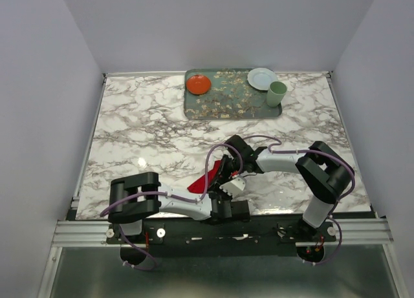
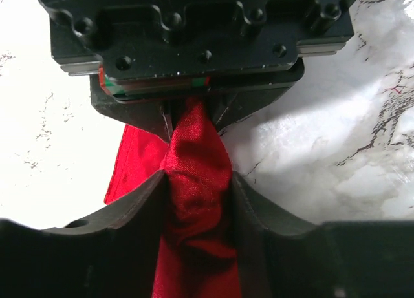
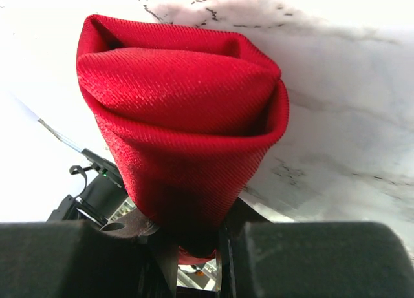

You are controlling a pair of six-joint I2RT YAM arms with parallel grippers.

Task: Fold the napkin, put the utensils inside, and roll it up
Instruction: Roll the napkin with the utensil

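Both claws are on the napkin (image 3: 181, 104) right now, low in the middle of the top view, just above the arm bases. Your left claw (image 2: 197, 181) is pressed together on a bunched waist of the red cloth. Your right claw (image 3: 194, 246) pinches the other end, so the bundle is strung between the two, nose to nose.

From the right wrist view you're looking at the end of a loose roll: layers curled around each other, with the mouth gaping a bit. In the left wrist view a flat red flap sticks out on the left side of the bundle.

Zero utensils showing anywhere, fwiw. They could be inside the roll, but I can't tell from these shots. Up at top centre of the tabletop (image 1: 142, 130), the tray (image 1: 233, 107) has an orange plate (image 1: 198, 85) at its left end, and a white plate (image 1: 262, 78) and a green cup (image 1: 277, 93) at its right end.

I'd call this the rolling step, and pretty late in it. The next move calls for tightening the roll and tucking in that flap. Then you set it down without either claw letting go early, or the shiny cloth will probably spring open.
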